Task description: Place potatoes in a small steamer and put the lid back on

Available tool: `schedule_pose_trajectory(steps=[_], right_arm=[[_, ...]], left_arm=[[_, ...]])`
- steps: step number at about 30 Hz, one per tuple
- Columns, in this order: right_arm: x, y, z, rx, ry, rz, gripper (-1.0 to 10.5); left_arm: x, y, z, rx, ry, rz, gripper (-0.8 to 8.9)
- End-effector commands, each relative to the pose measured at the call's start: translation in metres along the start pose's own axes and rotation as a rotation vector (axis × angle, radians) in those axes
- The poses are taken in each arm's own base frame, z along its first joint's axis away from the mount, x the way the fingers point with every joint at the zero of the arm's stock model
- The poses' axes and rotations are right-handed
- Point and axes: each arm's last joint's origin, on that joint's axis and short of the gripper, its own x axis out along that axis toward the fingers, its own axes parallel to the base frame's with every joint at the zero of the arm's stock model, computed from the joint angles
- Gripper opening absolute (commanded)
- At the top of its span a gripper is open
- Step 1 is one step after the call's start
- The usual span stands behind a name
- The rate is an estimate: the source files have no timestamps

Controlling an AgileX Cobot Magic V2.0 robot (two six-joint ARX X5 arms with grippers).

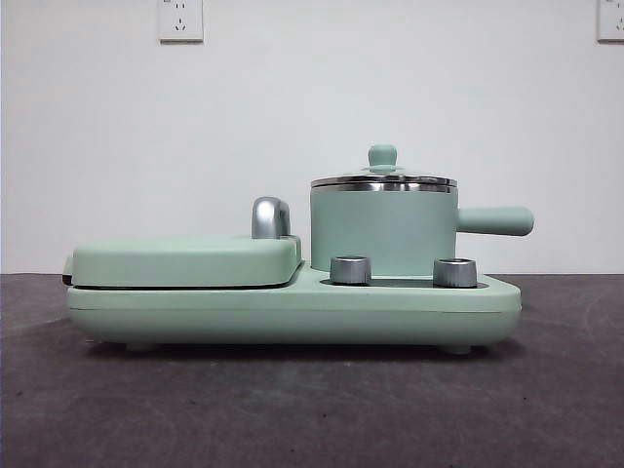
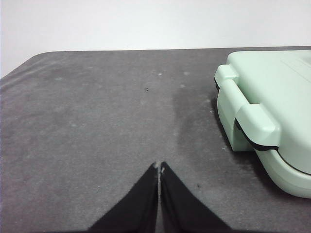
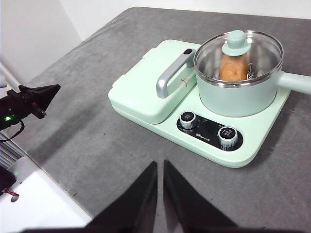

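My left pincer (image 2: 159, 167) hangs over bare grey table (image 2: 97, 121) with its jaws pressed together on nothing, just beside the latch end of the mint-green cooker (image 2: 272, 121). My right pincer (image 3: 160, 167) sits back from the appliance, above the table, its jaws nearly together with only a thin gap and nothing between them.

The small steamer (image 3: 238, 94) stands on the right end of the cooker base (image 1: 292, 307), its straight handle (image 1: 495, 220) pointing away from the flat grill plate cover (image 1: 185, 261). The lid (image 3: 238, 53) rests on the steamer's steel rim, green knob up. Through the glass I see the potato (image 3: 233, 68) inside the pot, standing roughly on end. Two steel dials (image 1: 351, 270) sit on the base in front of the pot
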Motion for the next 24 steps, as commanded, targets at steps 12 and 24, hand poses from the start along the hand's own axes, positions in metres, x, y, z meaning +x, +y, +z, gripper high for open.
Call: schedule_pose_trajectory(steps=[12, 24], right_arm=[[-0.0007, 0.0009, 0.0024, -0.006, -0.011, 0.005, 0.2], [0.0003, -0.0004, 0.0021, -0.007, -0.016, -0.016, 0.2]], left_arm=[[0.0018, 0.0000, -0.0065, -0.011, 0.023, 0.001, 0.05], [0.0018, 0.0000, -0.0065, -0.011, 0.023, 0.001, 0.05]])
